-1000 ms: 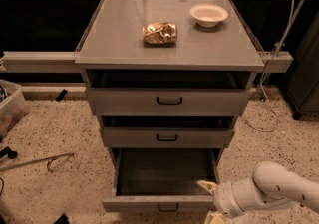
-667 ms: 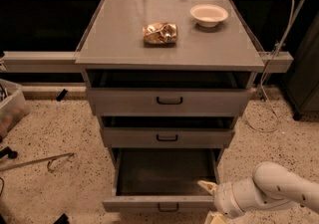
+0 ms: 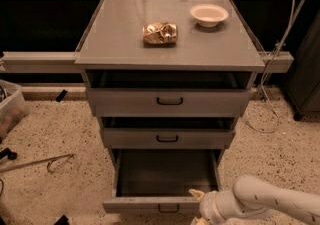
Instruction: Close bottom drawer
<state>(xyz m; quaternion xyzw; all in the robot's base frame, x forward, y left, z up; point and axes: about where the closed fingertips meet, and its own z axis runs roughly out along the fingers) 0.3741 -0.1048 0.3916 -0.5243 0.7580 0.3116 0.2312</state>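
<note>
Grey steel throughout: cabinet (image 3: 170,44) with three fronts stepped one under another. Set against the frame of a second ago, almost no change in the bottom drawer (image 3: 165,174): pulled far out then, pulled far out now, front panel on the same line. Slight shift only in the gripper (image 3: 199,197) and its white arm (image 3: 270,201), both a little lower and further left than before. Bowl (image 3: 209,15) and crumpled gold packet (image 3: 160,33) on the cabinet top unmoved.

Lowest of the three, and narrowest. Dark grey tray open to view from above. Pale, shallow front panel nearest the camera, with a small black loop handle (image 3: 168,209) at its middle. Stands well forward of the middle drawer (image 3: 167,138) and top drawer (image 3: 170,101), each of those ajar by a dark slit above its front.

Gripper at the right end of that front panel, cream tip over the tray's near right corner; touching it or just short, hard to say from here. Grip width: fully open. Whole handle a little above the bottom edge of the view. Arm cut off at the lower right corner. Right end of the front panel hidden behind the wrist.
</note>
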